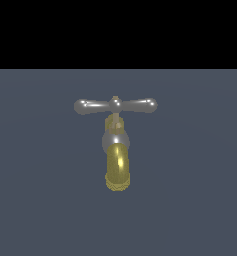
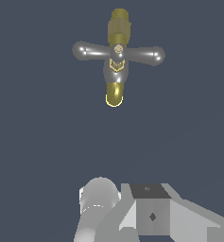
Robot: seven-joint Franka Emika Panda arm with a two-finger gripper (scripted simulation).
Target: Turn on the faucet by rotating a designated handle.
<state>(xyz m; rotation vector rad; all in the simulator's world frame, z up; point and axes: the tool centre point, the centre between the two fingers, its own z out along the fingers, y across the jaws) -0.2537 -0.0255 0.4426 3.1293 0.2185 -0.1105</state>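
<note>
We see one faucet (image 1: pixel 116 150): gold curved spout, grey body, brass stem. One glossy silver crossbar handle (image 1: pixel 115 105) sits level on top, mid-scene. Gripper (image 2: pixel 149 212) far off; grip state we cannot tell.

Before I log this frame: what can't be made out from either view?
- Pincer: absent from the exterior view; in the wrist view only grey arm hardware and one finger with its dark pad show at the frame edge, so open or shut is unknown.
- Faucet base: hidden behind the gold spout in the exterior view.
- Handle rotation direction: unmarked.

Glossy silver handle (image 1: pixel 115 105), shiny gold spout (image 1: pixel 118 167)
</note>
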